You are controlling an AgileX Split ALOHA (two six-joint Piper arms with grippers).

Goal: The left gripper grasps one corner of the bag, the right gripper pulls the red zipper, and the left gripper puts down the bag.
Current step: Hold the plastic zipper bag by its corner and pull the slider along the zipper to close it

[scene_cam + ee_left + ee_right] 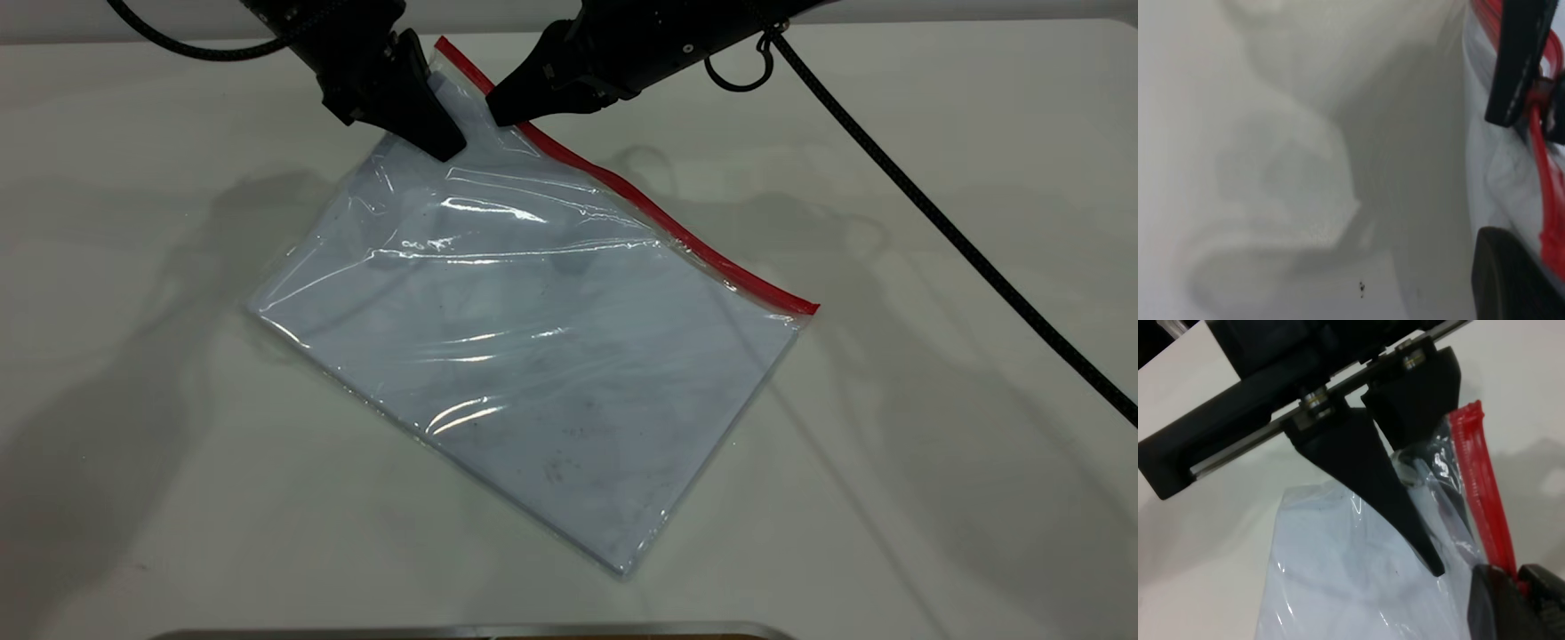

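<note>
Bag (533, 356) lay flat mid-frame on the table (933, 462), far corner (444, 67) lifted at upper centre. My left gripper (436, 116) was clamped on that corner; my right gripper (502, 107) pinched the red zipper (676, 231) beside it.

Bag (533, 356): large clear bluish-white pouch, scuffed and wrinkled, lying diagonally on table, far end lifted. Red zipper (658, 218) runs along its far long edge. Corner of the bag (449, 67) at zipper's far end is raised; near red end lies flat.
</note>
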